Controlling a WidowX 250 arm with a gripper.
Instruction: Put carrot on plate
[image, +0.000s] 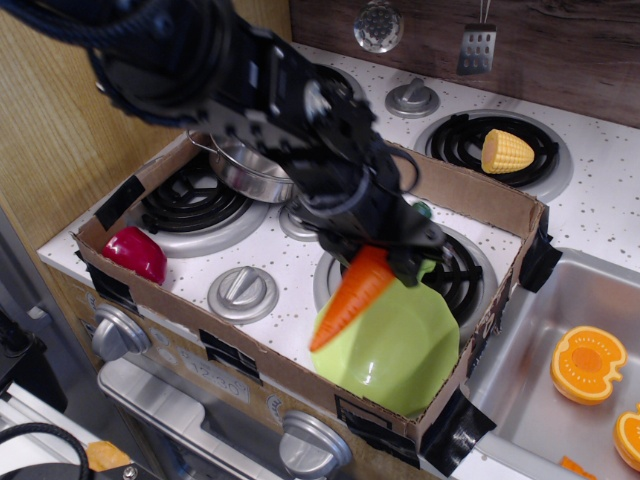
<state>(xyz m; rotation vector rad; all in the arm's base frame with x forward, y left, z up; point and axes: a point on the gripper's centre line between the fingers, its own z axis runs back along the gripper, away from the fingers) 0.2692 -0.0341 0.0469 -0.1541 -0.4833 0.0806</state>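
carrot in transit, almost over the plate

your gripper (392, 252) is clamped on the thick top end of the carrot (349, 298), and the carrot hangs from it, slanting down toward 7 o'clock with its pointed tip lowest. you are in the carry step: the pick is done and the drop is not yet made. the dark green stub shows past the far side of the gripper, but i cannot tell exactly how the jaws sit on the carrot.

from the gripper, the plate (400, 350) lies toward 6 o'clock, its near rim just under the carrot's body. the carrot tip reaches out past the plate's 9 o'clock edge, close to the cardboard box (470, 195) front wall. whether the carrot touches the plate or hangs just above it, i cannot tell.

for the next move, i judge you should shift a little toward 4 o'clock so the whole carrot lies over the plate's middle, then lower and let go. released here, the tip might catch the rim and roll onto the stove surface (270, 262).

further out: a steel pot (245, 172) at 10 o'clock of the gripper, a red pepper (134, 252) at 9 o'clock, and corn (506, 152) at 1 o'clock.
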